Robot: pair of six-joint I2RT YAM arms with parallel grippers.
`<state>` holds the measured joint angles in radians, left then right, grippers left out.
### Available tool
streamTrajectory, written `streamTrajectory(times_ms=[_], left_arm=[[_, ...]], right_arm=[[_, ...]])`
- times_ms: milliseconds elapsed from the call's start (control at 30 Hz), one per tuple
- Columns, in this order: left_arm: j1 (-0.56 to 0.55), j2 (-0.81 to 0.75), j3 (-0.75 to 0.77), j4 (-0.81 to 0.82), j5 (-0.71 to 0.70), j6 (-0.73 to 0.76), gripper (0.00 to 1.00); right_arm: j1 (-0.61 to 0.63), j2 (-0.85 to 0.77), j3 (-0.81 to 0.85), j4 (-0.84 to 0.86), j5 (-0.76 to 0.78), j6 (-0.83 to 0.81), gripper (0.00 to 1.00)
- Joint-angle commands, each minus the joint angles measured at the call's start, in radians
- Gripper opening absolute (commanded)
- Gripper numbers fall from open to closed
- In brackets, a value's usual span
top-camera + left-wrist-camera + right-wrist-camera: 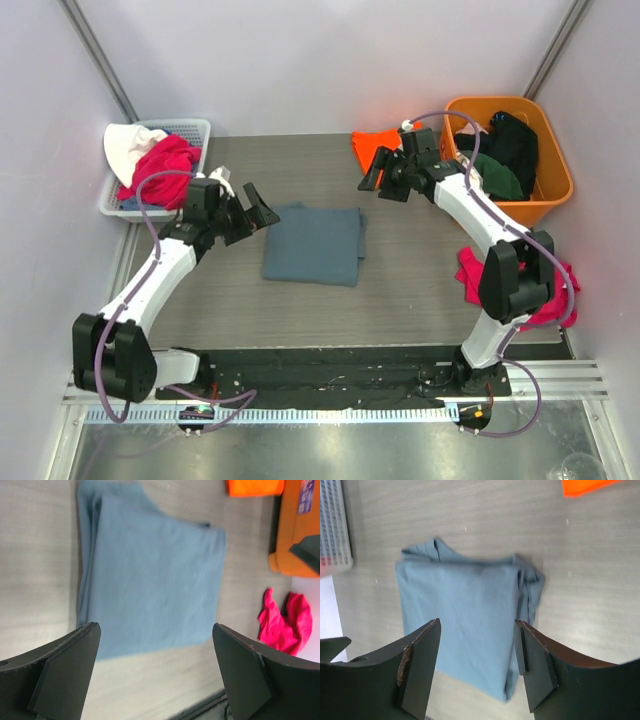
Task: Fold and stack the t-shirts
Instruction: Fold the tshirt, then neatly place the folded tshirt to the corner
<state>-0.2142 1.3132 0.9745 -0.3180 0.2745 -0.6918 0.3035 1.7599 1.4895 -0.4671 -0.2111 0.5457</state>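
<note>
Blue shirt (313,244) is lying folded. Left gripper (257,212) is being held just left of it, jaws apart, empty. Right gripper (372,176) is being held behind it to the right, jaws apart, empty. Orange shirt (375,147) is lying further behind. Judged next: blue shirt is being targeted.

Clear lanes: bare table (300,170) between the folded blue-grey shirt (314,245) and the back wall, plus the strips left, right and in front of the shirt.

Left gripper (258,213) hangs just off the shirt's back-left corner, jaws spread with nothing between them. Right gripper (372,175) is off the back-right corner, jaws also apart. The two are well apart from each other.

Obstacles:
- Orange shirt (372,147), just behind the right gripper.
- Orange tub (540,210), filling the back-right corner.
- White basket (190,124), heaped with clothes, back left.
- Pink cloth (468,278), bunched against the right arm near its base.
</note>
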Motion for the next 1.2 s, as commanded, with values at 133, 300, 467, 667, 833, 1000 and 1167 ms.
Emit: streamTrajectory(times_ms=[133,300,467,667,833,1000,1167], left_arm=[[-0.001,-0.152,-0.045,-0.141,0.022,0.023,1.00],[-0.001,-0.160,-0.033,-0.194,0.015,0.048,1.00],[-0.005,-0.160,-0.045,-0.197,0.006,0.038,1.00],[-0.011,-0.155,-0.085,-0.175,-0.029,0.032,1.00],[-0.017,-0.108,-0.082,-0.144,-0.040,0.037,1.00],[-0.048,-0.037,-0.050,-0.133,-0.066,0.054,1.00],[-0.065,0.015,-0.030,-0.130,-0.083,0.063,1.00]], right_arm=[[0.003,-0.223,-0.064,-0.114,-0.053,-0.027,0.68],[0.005,-0.277,-0.098,-0.171,-0.039,-0.058,0.68],[0.005,-0.319,-0.129,-0.249,-0.021,-0.075,0.68],[0.005,-0.408,-0.366,-0.118,0.013,-0.076,0.72],[0.003,-0.422,-0.511,0.056,0.012,-0.053,0.89],[0.002,-0.320,-0.558,0.252,-0.103,-0.035,0.96],[-0.004,-0.104,-0.534,0.444,-0.232,0.020,0.98]])
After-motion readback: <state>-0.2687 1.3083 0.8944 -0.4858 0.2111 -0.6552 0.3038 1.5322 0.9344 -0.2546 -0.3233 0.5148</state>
